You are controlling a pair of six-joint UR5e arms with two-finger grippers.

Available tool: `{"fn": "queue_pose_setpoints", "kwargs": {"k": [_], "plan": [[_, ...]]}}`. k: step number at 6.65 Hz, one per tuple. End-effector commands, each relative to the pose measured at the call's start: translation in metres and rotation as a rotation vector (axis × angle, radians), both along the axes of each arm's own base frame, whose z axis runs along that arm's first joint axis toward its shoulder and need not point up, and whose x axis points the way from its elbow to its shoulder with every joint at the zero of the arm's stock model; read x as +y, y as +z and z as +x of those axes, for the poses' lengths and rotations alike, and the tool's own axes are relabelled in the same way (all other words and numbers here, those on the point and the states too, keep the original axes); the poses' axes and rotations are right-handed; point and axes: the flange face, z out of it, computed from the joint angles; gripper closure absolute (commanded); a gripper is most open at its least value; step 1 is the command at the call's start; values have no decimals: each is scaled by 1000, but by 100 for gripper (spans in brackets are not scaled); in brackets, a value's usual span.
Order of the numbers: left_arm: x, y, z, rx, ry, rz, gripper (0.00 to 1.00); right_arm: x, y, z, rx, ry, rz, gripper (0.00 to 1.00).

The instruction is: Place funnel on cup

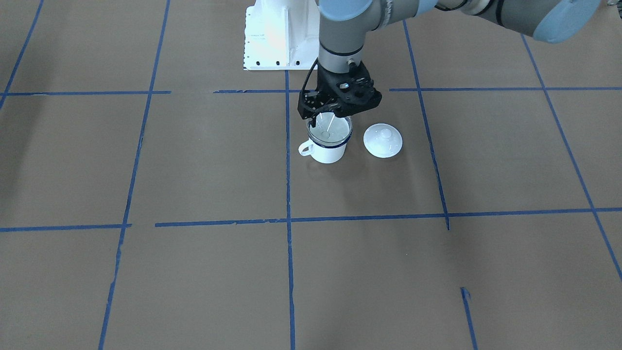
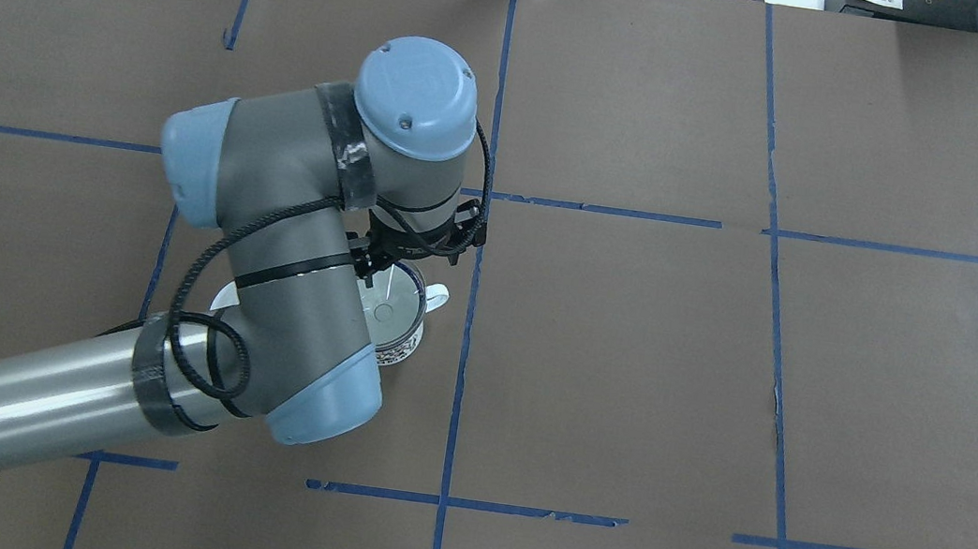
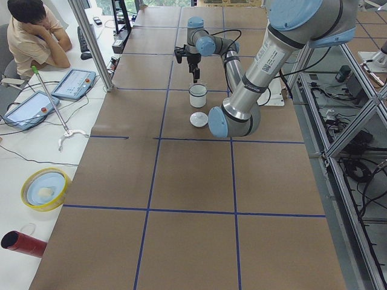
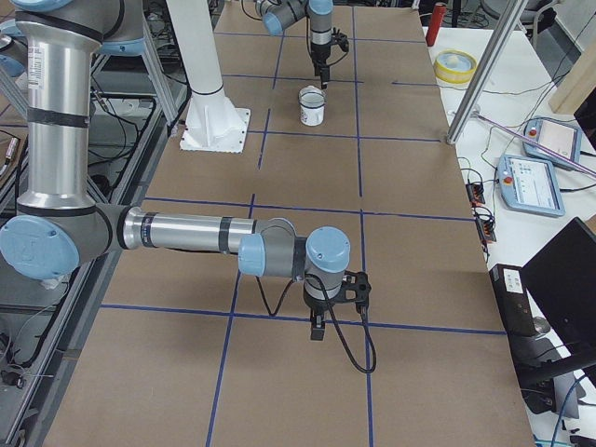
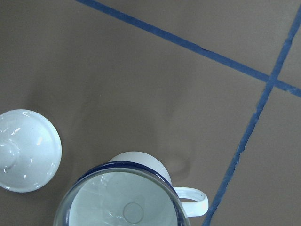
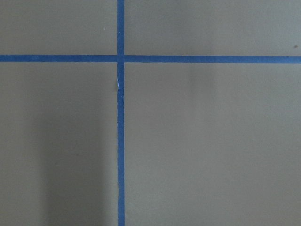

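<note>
Cup (image 1: 328, 151): white, blue-rimmed, upright on tabletop (image 1: 194, 170).
Funnel (image 1: 335, 131): clear, seated in the cup's mouth, spout down.
Lid (image 1: 383, 140): white, knobbed, just beside the cup on the side opposite its handle.
Left hand (image 1: 324, 116): directly above the cup's robot-side rim; wide open.
Right hand (image 4: 317, 328): well apart from the cup, high over the tabletop; wide open.
</note>
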Motion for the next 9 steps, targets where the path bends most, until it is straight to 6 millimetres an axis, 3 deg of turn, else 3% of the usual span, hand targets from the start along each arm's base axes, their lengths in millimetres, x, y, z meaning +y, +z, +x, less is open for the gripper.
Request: {"fn": "queue_pose_setpoints", "kwargs": {"k": [1, 2, 3, 5, 6, 7, 8, 9], "plan": [[-33, 42, -126, -37, 73, 232, 0, 0, 0, 0, 0, 0, 0, 0], [-64, 95, -197, -75, 179, 298, 0, 0, 0, 0, 0, 0, 0, 0], [-79, 160, -282, -98, 272, 378, 0, 0, 0, 0, 0, 0, 0, 0], [-101, 315, -441, -158, 384, 430, 0, 0, 1, 0, 0, 0, -1, 0], [-95, 395, -500, -163, 411, 381, 0, 0, 1, 0, 0, 0, -1, 0], [-65, 469, -511, -135, 403, 236, 0, 0, 0, 0, 0, 0, 0, 0], [-39, 531, -511, -106, 408, 126, 0, 0, 1, 0, 0, 0, -1, 0], [-30, 544, -511, -77, 399, 110, 0, 0, 0, 0, 0, 0, 0, 0]]}}
